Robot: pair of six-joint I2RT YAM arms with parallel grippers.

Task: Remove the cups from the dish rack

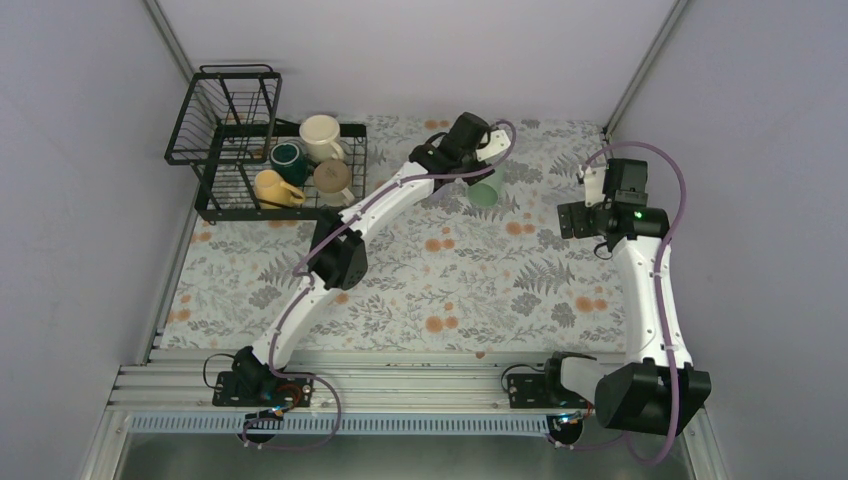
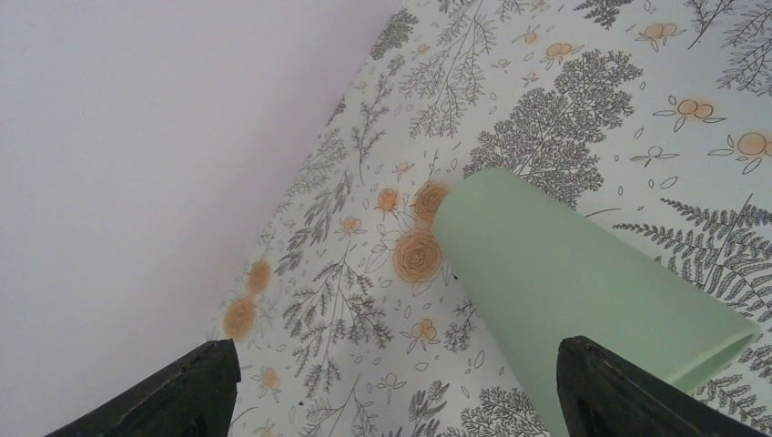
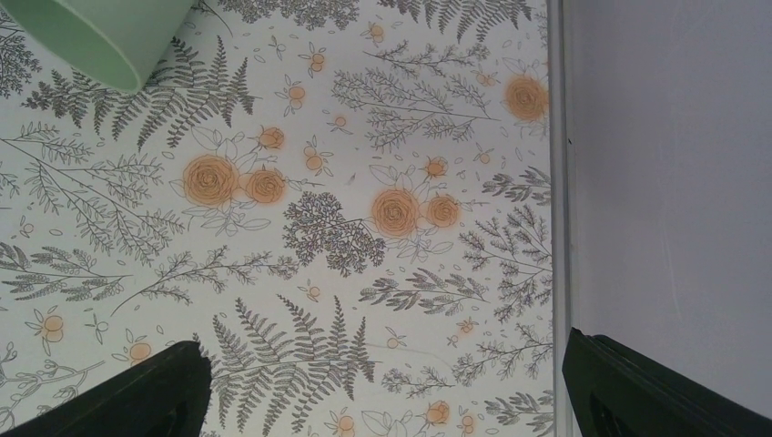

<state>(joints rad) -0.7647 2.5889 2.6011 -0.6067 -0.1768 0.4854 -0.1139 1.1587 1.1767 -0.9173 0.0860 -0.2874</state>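
The black wire dish rack [image 1: 240,150] sits on the floral-patterned bench [image 1: 420,300]; its raised basket tier [image 1: 225,115] forms the rack's left end, and the flat tray to the right of that tier holds four mugs. A yellow mug [image 1: 272,188] lies at the tray's near edge; a dark teal mug [image 1: 290,155] sits just behind it; a cream mug [image 1: 320,135] stands at the tray's far right corner; a beige mug [image 1: 332,178] sits near the tray's right edge, beside the yellow one.

To the right of the rack, well clear of its wires, the left hand [image 1: 480,172] hangs over the bench with its jaws spread wide; in the left wrist view [image 2: 391,391] the two dark fingers [image 2: 182,391] stand far apart with patterned bench between them. A mint-green tumbler [image 1: 487,190] rests on the bench out of the rack, further right of it than the mugs; it lies close against the right-side finger [image 2: 583,282], though whether they touch is hard to judge from this angle.

Furthest right of the rack, the right hand [image 1: 597,185] hovers with jaws fully parted and nothing between them [image 3: 382,391]; the tumbler's edge [image 3: 91,32] shows at the top left corner of the right wrist view.
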